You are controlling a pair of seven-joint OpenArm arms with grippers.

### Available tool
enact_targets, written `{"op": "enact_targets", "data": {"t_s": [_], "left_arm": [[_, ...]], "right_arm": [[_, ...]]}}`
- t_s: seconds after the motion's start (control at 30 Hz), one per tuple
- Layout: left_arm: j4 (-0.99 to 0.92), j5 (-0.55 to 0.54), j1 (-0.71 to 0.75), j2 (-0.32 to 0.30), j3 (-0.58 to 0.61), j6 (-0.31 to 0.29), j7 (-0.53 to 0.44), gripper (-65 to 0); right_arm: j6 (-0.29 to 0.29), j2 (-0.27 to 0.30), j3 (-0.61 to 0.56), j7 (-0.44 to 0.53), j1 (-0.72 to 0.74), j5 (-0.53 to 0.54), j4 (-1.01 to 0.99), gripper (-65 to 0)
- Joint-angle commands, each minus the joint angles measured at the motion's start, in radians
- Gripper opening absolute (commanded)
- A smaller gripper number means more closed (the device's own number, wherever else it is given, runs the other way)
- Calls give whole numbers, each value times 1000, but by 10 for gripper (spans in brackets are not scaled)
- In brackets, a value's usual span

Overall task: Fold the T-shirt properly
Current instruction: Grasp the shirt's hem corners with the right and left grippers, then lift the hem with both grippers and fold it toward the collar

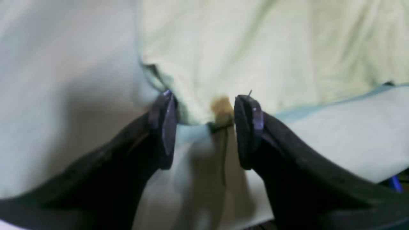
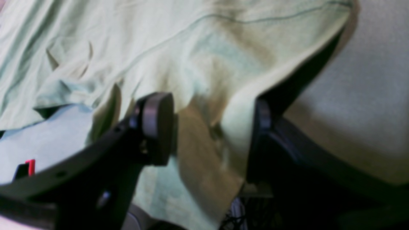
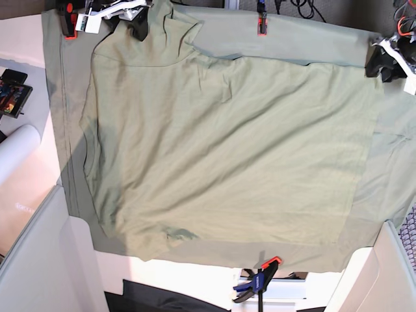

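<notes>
The pale green T-shirt [image 3: 227, 156] lies spread flat on a same-coloured cloth sheet [image 3: 292, 36]. My left gripper [image 3: 389, 60] is at the shirt's far right corner. In the left wrist view it [image 1: 206, 131] stands open, and the corner of the T-shirt [image 1: 255, 48] lies between its black fingertips [image 1: 166, 127]. My right gripper [image 3: 123, 16] is at the far left corner, where the cloth bunches up. In the right wrist view it [image 2: 209, 127] is open too, with a raised fold of the T-shirt [image 2: 159, 48] hanging between the jaws and over one finger.
Orange clamps [image 3: 261, 26] [image 3: 68, 23] pin the sheet at the far edge, and a blue and orange one [image 3: 257, 286] pins it at the near edge. A white roll [image 3: 16, 153] and a small device [image 3: 13, 94] lie at the left. White panels [image 3: 45, 260] flank the near side.
</notes>
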Motion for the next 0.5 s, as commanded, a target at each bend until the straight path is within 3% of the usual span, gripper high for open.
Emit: {"op": "enact_targets", "data": {"t_s": [0.0, 0.13, 0.23, 0.27, 0.33, 0.37, 0.4, 0.47], "left_arm": [[8, 9, -3, -12, 8, -6, 7, -326], [5, 43, -22, -8, 40, 21, 0, -326], [5, 85, -21, -3, 40, 42, -26, -343], [5, 101, -21, -3, 40, 42, -37, -383], [5, 137, -18, -5, 40, 42, -77, -535], [5, 148, -18, -5, 40, 42, -84, -619], [5, 160, -18, -7, 40, 42, -83, -650], [5, 189, -18, -16, 40, 16, -83, -650]], "right_arm": [[2, 0, 2, -15, -7, -4, 8, -316], [2, 0, 2, -16, -9, -3, 8, -324], [2, 0, 2, -15, -8, -3, 8, -446], [2, 0, 2, -15, -7, -4, 8, -518], [3, 0, 2, -15, -6, -16, 8, -650], [3, 0, 2, -15, -6, -25, 8, -650], [3, 0, 2, -16, -6, -42, 9, -650], [3, 0, 2, -22, -7, -60, 18, -650]]}}
